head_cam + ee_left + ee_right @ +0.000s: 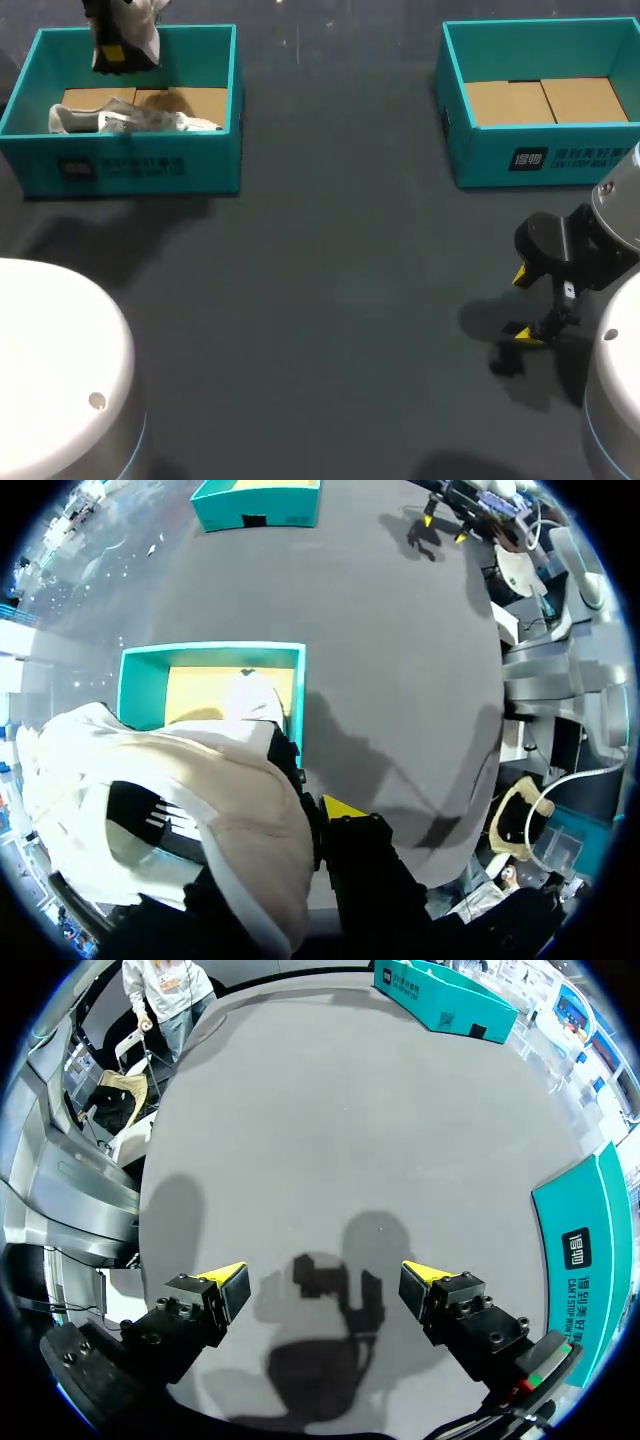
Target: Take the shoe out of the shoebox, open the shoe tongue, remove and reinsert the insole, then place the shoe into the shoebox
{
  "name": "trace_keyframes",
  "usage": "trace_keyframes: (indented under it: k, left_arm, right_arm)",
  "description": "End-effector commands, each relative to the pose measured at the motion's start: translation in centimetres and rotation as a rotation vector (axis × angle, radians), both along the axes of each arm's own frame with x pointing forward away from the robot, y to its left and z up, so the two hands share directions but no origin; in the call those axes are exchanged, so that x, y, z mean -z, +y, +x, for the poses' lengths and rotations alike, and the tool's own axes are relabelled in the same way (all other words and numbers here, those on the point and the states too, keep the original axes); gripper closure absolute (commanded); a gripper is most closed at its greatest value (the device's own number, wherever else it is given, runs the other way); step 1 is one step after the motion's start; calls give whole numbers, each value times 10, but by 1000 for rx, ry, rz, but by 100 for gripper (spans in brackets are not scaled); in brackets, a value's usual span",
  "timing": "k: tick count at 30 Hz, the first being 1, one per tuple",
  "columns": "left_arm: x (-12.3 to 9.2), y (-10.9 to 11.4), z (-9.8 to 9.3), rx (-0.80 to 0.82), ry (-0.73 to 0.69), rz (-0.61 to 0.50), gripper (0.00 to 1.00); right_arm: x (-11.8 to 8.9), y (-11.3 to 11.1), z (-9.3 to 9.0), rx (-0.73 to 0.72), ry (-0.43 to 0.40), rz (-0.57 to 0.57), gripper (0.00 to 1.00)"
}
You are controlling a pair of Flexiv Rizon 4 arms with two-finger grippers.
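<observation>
Held the shoe (220, 810) pinched in the left gripper (112, 50), up above the far wall of the left box (140, 160). Showed only one yellow tip beside the shoe in the left wrist view; hid the other behind the pale upper. Judged the grip closed all the same, since nothing else bore the shoe up there. Hung it clear of the box walls, most likely so as to bring it out over the worktop (330, 270) without catching the rim. Could not tell from either view which way the toe pointed.

Put the first step at about half done: shoe out of the box, not yet set down, tongue and insole untouched.

Found the right gripper (325, 1285) spread wide and pinching nothing, low over bare worktop, near the front of the right box (540, 155) and well apart from the shoe. Probably parked there to be at hand for the tongue and insole work, which calls for two grippers, one to steady and one to pull.

Stood both boxes lidless at the far side of the worktop, well apart. Carried in the left box a cardboard floor and a second shoe (130, 122), white, lying along the near wall. Showed in the right box only cardboard (545, 100).
</observation>
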State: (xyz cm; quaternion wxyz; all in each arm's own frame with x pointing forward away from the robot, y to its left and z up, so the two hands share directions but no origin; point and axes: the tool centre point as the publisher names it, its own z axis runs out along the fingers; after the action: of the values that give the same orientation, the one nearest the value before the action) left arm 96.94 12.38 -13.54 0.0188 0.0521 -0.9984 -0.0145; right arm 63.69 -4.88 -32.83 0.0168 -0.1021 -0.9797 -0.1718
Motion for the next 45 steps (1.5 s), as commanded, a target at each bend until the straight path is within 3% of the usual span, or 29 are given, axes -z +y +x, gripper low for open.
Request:
trace_keyframes:
  k: [1,15,22,27,45]
  left_arm:
    - [-6,16,33,-25,0,-23,100]
    - [-6,16,33,-25,0,-23,100]
    - [-4,48,88,-59,-26,-11,100]
    - [4,67,113,-31,-32,13,100]
    - [27,118,152,177,-50,15,100]
  right_arm:
    - [0,-1,-3,1,-4,-1,0]
    - [0,-1,-3,1,-4,-1,0]
    - [0,-1,-3,1,-4,-1,0]
    - [0,-1,-3,1,-4,-1,0]
    - [0,-1,-3,1,-4,-1,0]
